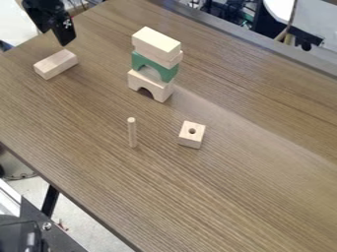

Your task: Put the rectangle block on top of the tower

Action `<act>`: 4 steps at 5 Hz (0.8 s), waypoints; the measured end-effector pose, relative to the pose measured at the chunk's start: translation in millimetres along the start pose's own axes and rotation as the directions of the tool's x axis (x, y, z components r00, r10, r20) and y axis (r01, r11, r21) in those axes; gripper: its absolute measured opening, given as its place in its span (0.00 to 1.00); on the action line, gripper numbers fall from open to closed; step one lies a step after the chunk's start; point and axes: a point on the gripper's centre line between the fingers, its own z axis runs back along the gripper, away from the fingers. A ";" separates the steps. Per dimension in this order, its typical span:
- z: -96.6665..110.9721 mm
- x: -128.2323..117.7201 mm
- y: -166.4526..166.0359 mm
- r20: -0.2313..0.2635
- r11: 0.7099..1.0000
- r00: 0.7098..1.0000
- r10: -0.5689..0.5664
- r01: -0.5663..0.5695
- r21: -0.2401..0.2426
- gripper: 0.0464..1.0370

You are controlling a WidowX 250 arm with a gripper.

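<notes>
On the tabletop (247,187), the rectangular block (56,64) lies near my black gripper (65,39); whether my grip is wide or narrow, I cannot tell. Rightward I see a wooden dowel (132,133), the tower (154,45) with its green arch (142,60), then a holed block (191,141).

Logged from my remote station: moderately bright, fairly even light on the table (230,197). Upper faces of the tower (156,44) and the rectangle block (56,63) read paler than their sides; I note light from above. Dark shade under the bottom arch (161,91). Soft, pale sheen slants from the tower's base toward frame right. White surface (15,24), upper left, nearly washed out.
</notes>
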 end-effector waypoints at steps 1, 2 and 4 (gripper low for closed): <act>-12.8 -6.8 -3.7 -0.026 0.999 1.000 0.008 -0.009 -0.031 0.96; -20.0 -10.3 -1.7 -0.047 1.000 0.999 0.017 -0.018 -0.015 0.96; -38.3 -18.4 -0.7 -0.094 0.999 0.996 0.008 -0.005 0.031 0.88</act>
